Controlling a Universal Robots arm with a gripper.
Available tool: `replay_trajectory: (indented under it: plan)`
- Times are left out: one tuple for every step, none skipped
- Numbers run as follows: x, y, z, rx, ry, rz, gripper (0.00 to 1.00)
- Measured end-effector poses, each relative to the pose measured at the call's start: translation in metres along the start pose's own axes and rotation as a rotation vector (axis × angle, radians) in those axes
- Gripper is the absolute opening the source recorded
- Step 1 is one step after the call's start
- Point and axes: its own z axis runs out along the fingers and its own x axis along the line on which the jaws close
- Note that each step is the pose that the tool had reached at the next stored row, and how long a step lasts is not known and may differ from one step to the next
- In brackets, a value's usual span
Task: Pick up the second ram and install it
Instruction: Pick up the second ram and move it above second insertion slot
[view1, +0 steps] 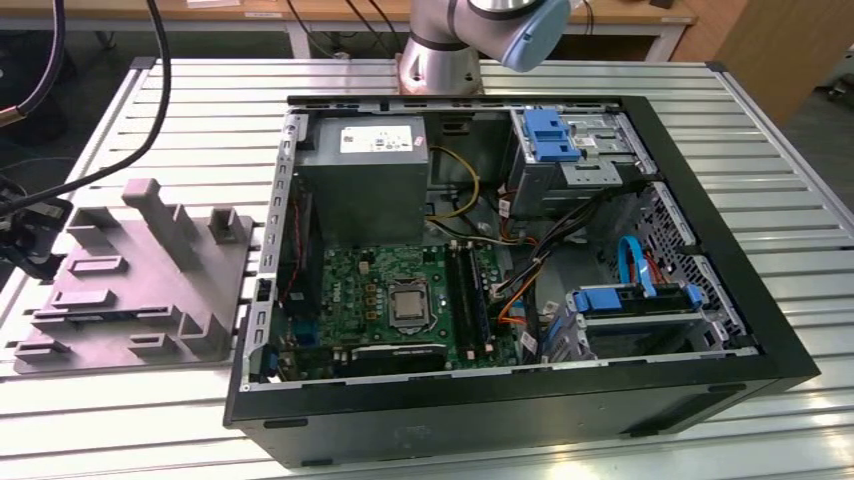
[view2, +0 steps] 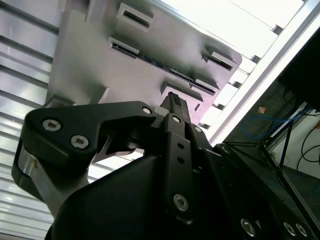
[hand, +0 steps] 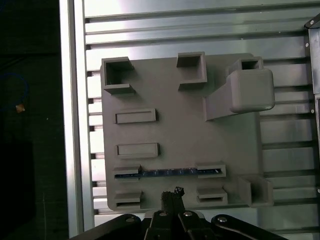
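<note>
Presently the second ram (hand: 167, 173), a thin, long, dark green-black memory board, stands on its edge in a narrow slot of a flat grey plastic fixture plate (hand: 180, 125). It is bridged between two small grey holder blocks (hand: 126, 171) near one edge of that plate. In the second wrist view the same board (view2: 152, 59) shows as a dark strip with a bluish glint between its holders.

The black metal gripper (hand: 171, 192) hangs over the neighbouring row of holders, at the plate's edge, close to the ram but apart from it. Its two fingers are pressed together and pinch nothing. In the second wrist view the gripper (view2: 173, 98) points its tip at the plate just beside the ram's slot.

The fixture plate (view1: 147, 290) lies on a slatted aluminium table (view1: 747, 150), on the exterior view's left. Just beside it, toward the exterior view's right, an open black desktop computer case (view1: 534, 405) lies on its side. Inside are a green motherboard (view1: 354, 285) with a square silver CPU socket (view1: 404, 305), long black memory slots (view1: 461, 290) just beside that socket, a grey power supply box (view1: 360, 185) and blue plastic drive caddies (view1: 547, 135). The arm's silver base (view1: 447, 45) stands behind the case.
</note>
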Motion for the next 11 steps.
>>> replay_trajectory:
  plan:
    - [0.0001,0.0000,0.0001,0.0001,0.0001,0.000,0.10]
    - [0.0001,0.0000,0.0001,0.0000,0.0001,0.000,0.10]
    - [0.0001,0.0000,0.0001,0.0000,0.0000,0.000,0.10]
    - [0.0001,0.0000,0.0001,0.0000,0.0000,0.000,0.10]
    - [0.0001,0.0000,0.0001,0.0000,0.0000,0.000,0.10]
    - [0.0001,0.0000,0.0002,0.0000,0.0000,0.000,0.10]
    - [0.0001,0.0000,0.0002,0.0000,0.0001,0.000,0.10]
    - [0.0002,0.0000,0.0001,0.0000,0.0001,0.000,0.10]
    - [0.0001,0.0000,0.0001,0.0001,0.0001,0.000,0.10]
    - [0.0002,0.0000,0.0001,0.0001,0.0001,0.000,0.10]
    - [0.0002,0.0000,0.0002,0.0000,0.0000,0.000,0.10]
